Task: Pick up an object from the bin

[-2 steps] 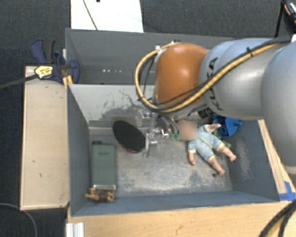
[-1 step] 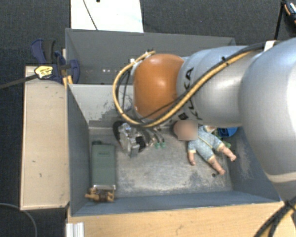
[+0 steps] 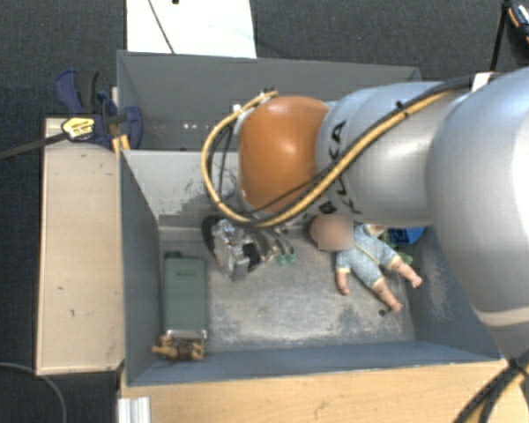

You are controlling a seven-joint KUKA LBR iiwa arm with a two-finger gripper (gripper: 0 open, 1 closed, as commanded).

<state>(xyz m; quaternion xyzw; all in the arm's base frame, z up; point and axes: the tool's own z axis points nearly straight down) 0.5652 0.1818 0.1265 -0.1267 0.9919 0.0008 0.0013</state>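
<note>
The arm (image 3: 406,166) enters from the right and crosses the upper part of the grey metal bin (image 3: 139,236). An orange cover (image 3: 278,148) sits at its wrist, with a yellow-and-black cable (image 3: 213,161) looped around it.

The gripper (image 3: 238,252) hangs below the cover, low in the bin and left of centre, near the back wall. From this angle it cannot be told whether the gripper is spread or closed, and nothing can be made out in its grasp.

Contents noted:
- A grey-green block (image 3: 183,291), flat and rectangular, lies on the floor along the left wall. It is just to the left of the gripper and slightly forward of it. Of the larger things it is the nearest to the gripper, and no contact is visible.
- A small brass-coloured piece (image 3: 180,349) lies in the front left corner, touching or nearly touching the block's near end.
- A small green piece (image 3: 288,256) lies just right of the gripper. Its kind cannot be determined.
- A doll (image 3: 368,258) in pale blue clothing lies on the floor right of centre, with its head toward the gripper and its legs pointing to the front right. It is apart from the gripper.
- A blue thing (image 3: 412,234) lies behind the doll and is partly covered by the arm.

The floor between the block and the doll is bare and dusty.
</note>
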